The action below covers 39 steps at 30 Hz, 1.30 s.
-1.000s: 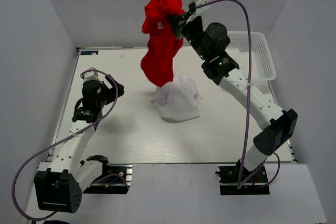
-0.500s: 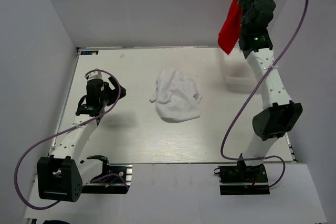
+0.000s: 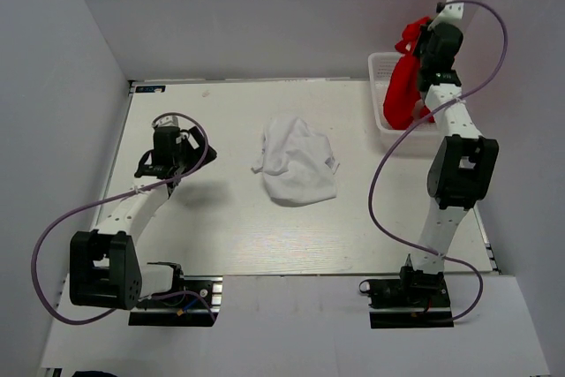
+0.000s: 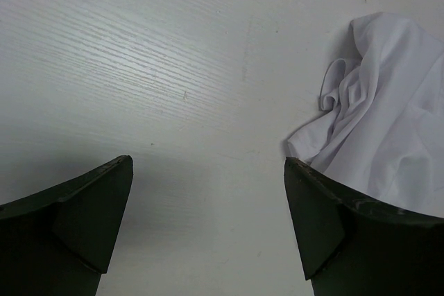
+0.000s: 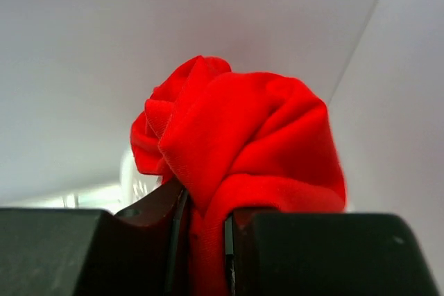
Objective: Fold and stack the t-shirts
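Top view: The white shirt [image 3: 298, 165] lies crumpled and unfolded near the middle of the table [image 3: 221, 218]. The left gripper [image 3: 179, 151] hangs low over the table's left side, well apart from the white shirt and pointed toward it. The right arm stands raised at the far right corner. The right gripper [image 3: 424, 35] holds the red shirt [image 3: 402, 94] by a bunched end. The rest of the red shirt hangs down over the basket [image 3: 380, 66] at the far right edge of the table. It cannot be told whether the shirt's lower end touches the basket.

Left wrist view: The left gripper [image 4: 208, 202] has its fingers [image 4: 90, 213] wide apart with nothing between them. Bare table [image 4: 173, 53] shows in the gap. The white shirt [image 4: 388, 129] lies in folds at the right of this view, its near edge just beside the right-hand finger. Contact cannot be confirmed.

Right wrist view: The right gripper [image 5: 205, 237] is clamped on the red shirt [image 5: 243, 129]. The fingers [image 5: 146, 213] pinch a narrow band of cloth between them. A wad of red cloth bulges out beyond the tips, against plain pale walls.
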### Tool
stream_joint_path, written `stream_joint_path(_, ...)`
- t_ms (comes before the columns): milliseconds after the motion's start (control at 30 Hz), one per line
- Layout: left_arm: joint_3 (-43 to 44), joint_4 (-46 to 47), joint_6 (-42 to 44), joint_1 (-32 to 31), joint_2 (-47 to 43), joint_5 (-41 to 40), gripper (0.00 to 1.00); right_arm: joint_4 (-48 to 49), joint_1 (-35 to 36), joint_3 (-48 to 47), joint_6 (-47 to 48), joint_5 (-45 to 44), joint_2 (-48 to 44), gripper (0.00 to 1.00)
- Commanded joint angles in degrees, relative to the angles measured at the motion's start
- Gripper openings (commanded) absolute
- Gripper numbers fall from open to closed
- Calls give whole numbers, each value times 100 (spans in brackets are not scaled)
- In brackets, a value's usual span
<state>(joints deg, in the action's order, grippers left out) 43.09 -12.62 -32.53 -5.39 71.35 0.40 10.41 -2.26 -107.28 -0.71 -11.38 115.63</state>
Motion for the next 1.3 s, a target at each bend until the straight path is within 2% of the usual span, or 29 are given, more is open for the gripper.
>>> stream_joint_path(0,323,-21,-25,-24,115,117,100,662,-90,1012,-710,-232,-357,0)
stream_joint_path(100,323,31,45,-24,256,354,100,297,-108,1579,-1395,-452,-61,0)
stream_joint_path(167,375,32,98,-24,387,530,100,-151,-143,1465,-1537,-208,186,47)
stream_joint_path(200,436,32,98,-24,449,531,100,-1015,-134,1004,-1563,37,301,67)
stream_joint_path(233,559,-142,98,-24,528,531,100,-1346,-134,860,-1538,13,580,90)
stream_joint_path(333,892,-555,150,-137,897,461,100,-1771,32,892,-1424,-127,287,90)
stream_joint_path(500,1079,-619,300,-410,1284,408,100,-1103,191,1981,-1142,-347,-1235,90)
stream_joint_path(667,1386,-786,353,-875,1680,276,100,-1857,726,2141,-835,212,-2288,90)
stream_joint_path(800,1500,-847,405,-1297,1882,101,96,-1806,1227,3054,-922,645,-2956,90)
stream_joint_path(933,1816,-934,406,-1544,2268,-347,90,-1544,1850,3942,-1159,1372,-3441,90)
stream_joint_path(967,1930,-996,406,-1544,2521,-426,88,-1464,1922,4491,-1220,1497,-3538,90)
stream_joint_path(1000,2166,-1049,406,-1596,2654,-479,88,-1342,1975,4645,-1238,1898,-3748,90)
stream_joint_path(1100,2625,-1260,406,-1597,3156,-568,87,-1436,2387,5068,-1239,2217,-3847,90)
stream_joint_path(1267,2757,-1199,406,-1702,3560,-279,81,-1823,2863,5331,-1343,1772,-3978,90)
